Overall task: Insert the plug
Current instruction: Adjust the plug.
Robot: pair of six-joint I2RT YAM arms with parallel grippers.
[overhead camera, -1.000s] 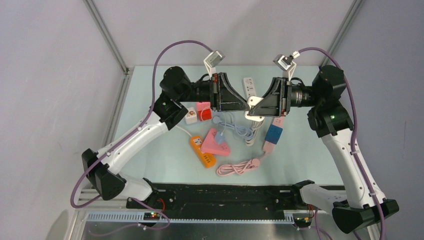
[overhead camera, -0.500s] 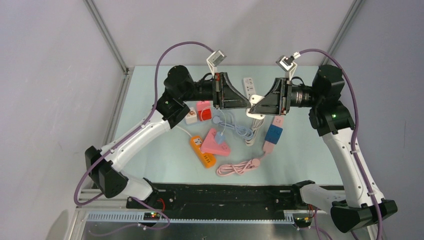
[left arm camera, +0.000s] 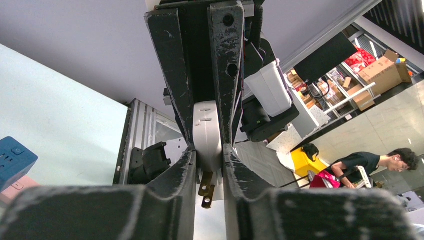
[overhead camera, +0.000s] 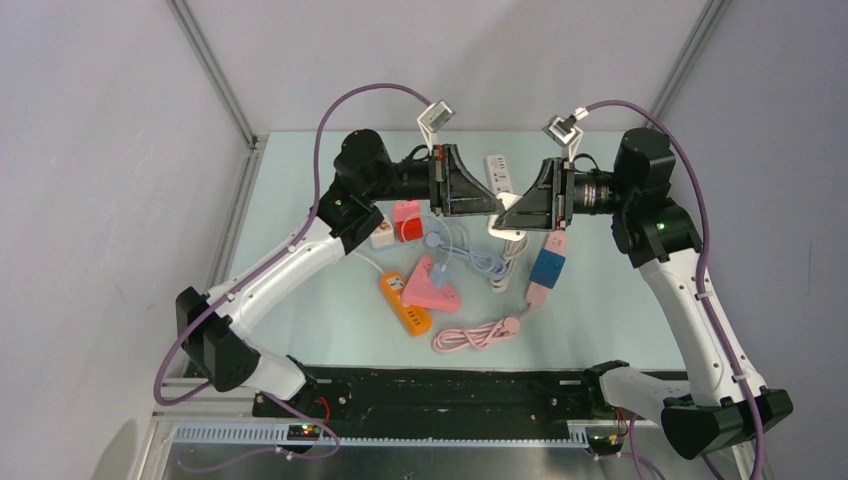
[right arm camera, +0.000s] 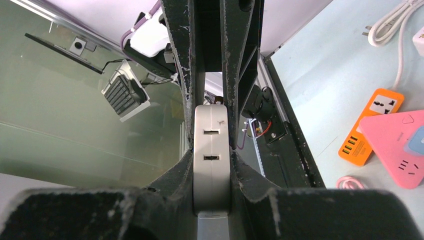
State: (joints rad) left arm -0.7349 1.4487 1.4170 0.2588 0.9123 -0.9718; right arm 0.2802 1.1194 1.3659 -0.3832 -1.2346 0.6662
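My left gripper (overhead camera: 488, 206) and right gripper (overhead camera: 507, 213) meet tip to tip above the middle of the table. In the left wrist view my left gripper (left arm camera: 209, 152) is shut on a white plug (left arm camera: 207, 131). Its brass prongs (left arm camera: 205, 189) show bare between my fingers. In the right wrist view my right gripper (right arm camera: 211, 146) is shut on a white socket block (right arm camera: 211, 172) with two slots on its face. The block shows white in the top view (overhead camera: 506, 224). Whether plug and block touch is hidden by the fingers.
On the table lie a pink triangular power strip (overhead camera: 432, 286), an orange strip (overhead camera: 405, 303), a blue block (overhead camera: 548, 268), a coiled pink cable (overhead camera: 478, 334), a red-pink cube (overhead camera: 406, 222), a white strip (overhead camera: 497, 170) and grey-blue cable (overhead camera: 472, 257).
Both wrists have shifted and turned slightly. The left arm has edged right and the right arm left. Both grippers stay shut and tip to tip.
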